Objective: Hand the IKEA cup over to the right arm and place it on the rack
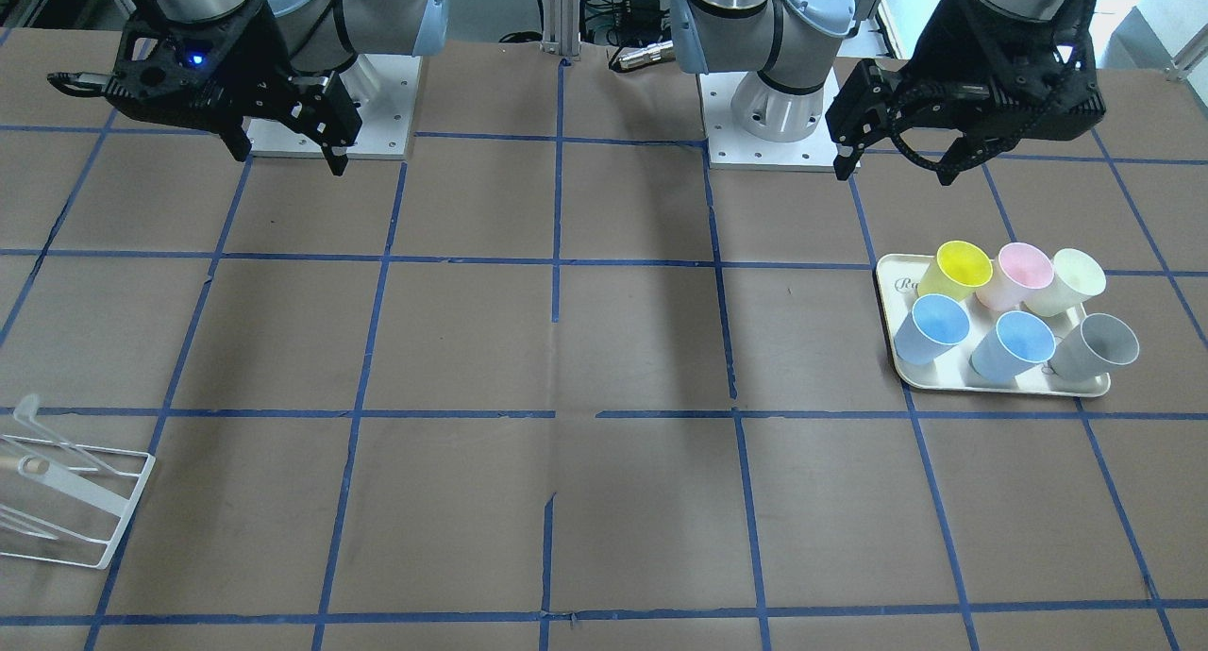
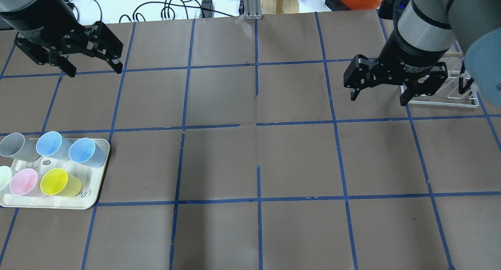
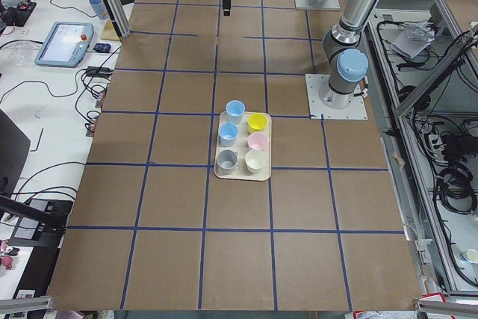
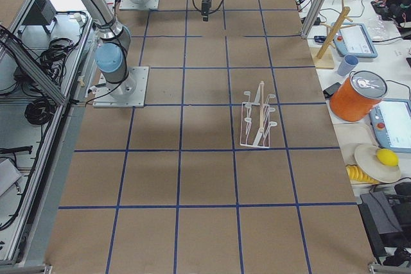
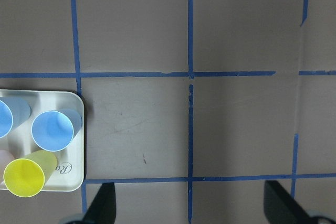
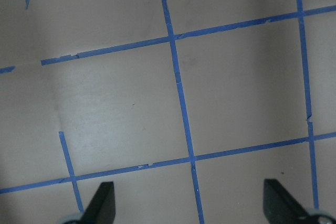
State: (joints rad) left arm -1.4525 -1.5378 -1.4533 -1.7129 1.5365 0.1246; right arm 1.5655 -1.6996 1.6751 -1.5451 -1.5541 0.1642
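Left gripper (image 2: 94, 69) is hanging above the surface (image 2: 258, 160) with its jaws spread wide, gripping nothing. Right gripper (image 2: 377, 99) is likewise hovering with its jaws spread wide and empty; both wrist views are showing only taped brown paper between the fingertips.

The IKEA cup (image 2: 83, 150) is standing upright, mouth up, on the cream tray (image 2: 94, 195), at the tray corner nearest the middle of the surface. It is sitting just beside the second pale blue cup (image 2: 51, 144), with the grey cup (image 2: 13, 145) closing that row. The yellow cup (image 2: 58, 182), pink cup (image 2: 23, 182) and pale green cup (image 2: 3, 178) are forming the other row.

The left gripper is hovering beyond the tray, well apart from it. The rack (image 4: 257, 120) is resting on the surface on the robot's right, carrying nothing, with the right gripper hanging near it.
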